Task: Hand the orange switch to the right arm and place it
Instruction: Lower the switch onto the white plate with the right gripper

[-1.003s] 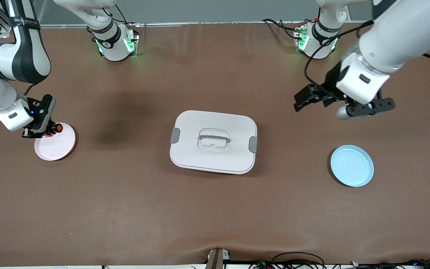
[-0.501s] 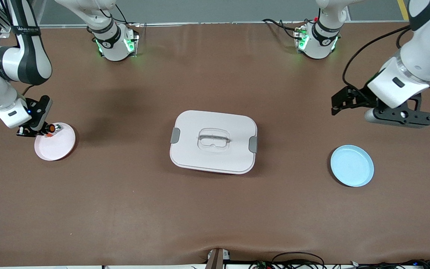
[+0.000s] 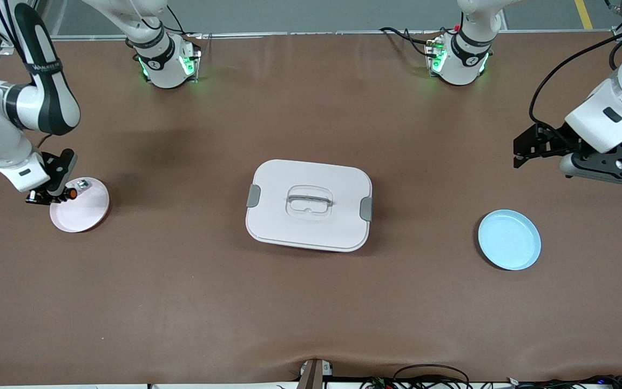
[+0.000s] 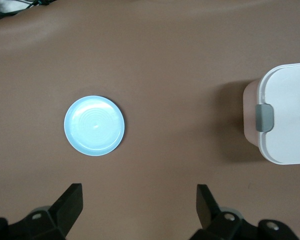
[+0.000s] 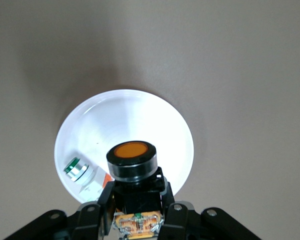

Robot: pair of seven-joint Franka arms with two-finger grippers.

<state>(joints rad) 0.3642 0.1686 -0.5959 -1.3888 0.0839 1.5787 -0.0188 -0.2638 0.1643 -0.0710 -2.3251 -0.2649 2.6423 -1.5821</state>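
The orange switch (image 3: pixel 72 193) (image 5: pixel 132 160) is a black cylinder with a round orange face. My right gripper (image 3: pixel 62 193) (image 5: pixel 136 200) is shut on its black body, and the tan-orange rear block sits between the fingers. It hangs low over the pale pink plate (image 3: pixel 81 212) (image 5: pixel 140 112), at the rim toward the right arm's end of the table. It does not touch the plate. My left gripper (image 3: pixel 524 151) (image 4: pixel 138 200) is open and holds nothing, up over bare table near the left arm's end.
A small silvery part (image 3: pixel 83 185) (image 5: pixel 77 170) lies on the pink plate beside the switch. A white lidded box (image 3: pixel 309 205) (image 4: pixel 285 120) stands mid-table. A light blue plate (image 3: pixel 509 239) (image 4: pixel 94 125) lies toward the left arm's end.
The left arm has swung outward toward its own end of the table, gripper still open. The right gripper has shifted slightly with the switch, staying over the pink plate's rim.
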